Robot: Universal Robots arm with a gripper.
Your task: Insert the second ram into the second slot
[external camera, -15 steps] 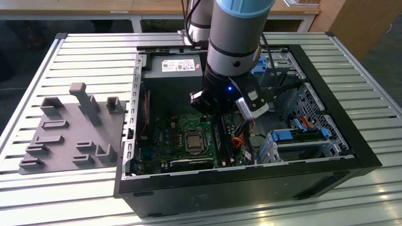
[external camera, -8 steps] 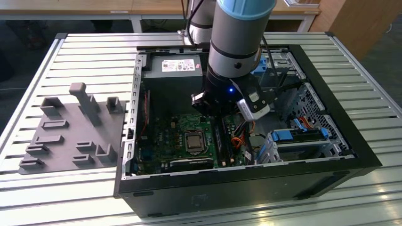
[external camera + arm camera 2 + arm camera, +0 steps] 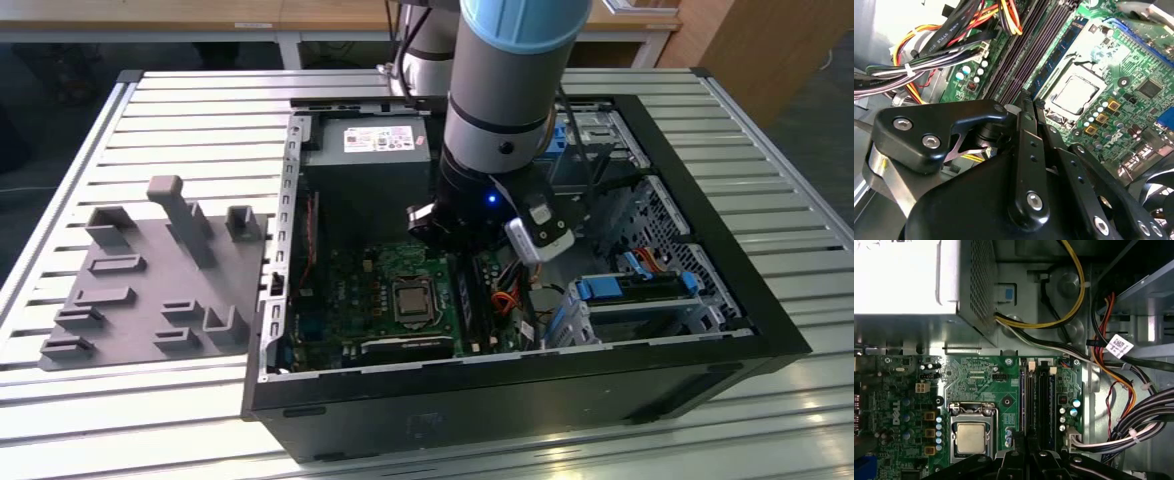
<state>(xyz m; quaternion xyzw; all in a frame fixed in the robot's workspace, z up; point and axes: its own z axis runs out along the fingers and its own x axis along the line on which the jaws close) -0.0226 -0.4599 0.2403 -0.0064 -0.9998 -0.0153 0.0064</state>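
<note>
The second ram [image 3: 1056, 55] is a thin blue board with dark chips. It stands on edge along a memory slot beside the CPU socket [image 3: 1074, 95], and one end runs straight into my fingertips. My gripper [image 3: 1026, 100] is shut on it, low inside the open computer case [image 3: 747, 300]. In the first wrist view the ram [image 3: 1025, 405] is seen edge-on, running from the slot's far clip down between my gripper's [image 3: 1029, 454] fingers. How deep it sits in the slot is hidden. In the exterior view the gripper [image 3: 457, 240] hangs over the motherboard [image 3: 387, 300].
Bundled cables [image 3: 1134, 425] lie close beside the slots. The power supply [image 3: 374, 160] fills the case's far end, and blue drive-bay clips [image 3: 627, 290] sit at the exterior view's right. A grey holder fixture [image 3: 147, 280] stands on the slatted table outside the case.
</note>
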